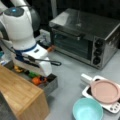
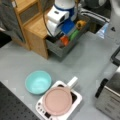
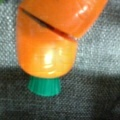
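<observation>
An orange toy carrot (image 3: 47, 42) with a green stub (image 3: 44, 86) fills the wrist view, lying on grey felt with a slit across its body. No fingers show in that view. In both front views my gripper (image 1: 45, 72) (image 2: 55, 31) reaches down into a grey bin (image 1: 52, 87) (image 2: 58, 52), directly over the carrot (image 1: 36, 80) (image 2: 64, 40). A dark fingertip shows right at the carrot.
The bin also holds a green toy (image 1: 32, 74) (image 2: 73, 35) and a yellow toy (image 1: 17, 68) (image 2: 80, 24). A wooden shelf (image 1: 20, 95) (image 2: 32, 23) adjoins it. On the grey table stand a toaster oven (image 1: 85, 37), a teal bowl (image 1: 87, 110) (image 2: 38, 82) and a pink pan (image 1: 105, 91) (image 2: 58, 100) on a white hotplate.
</observation>
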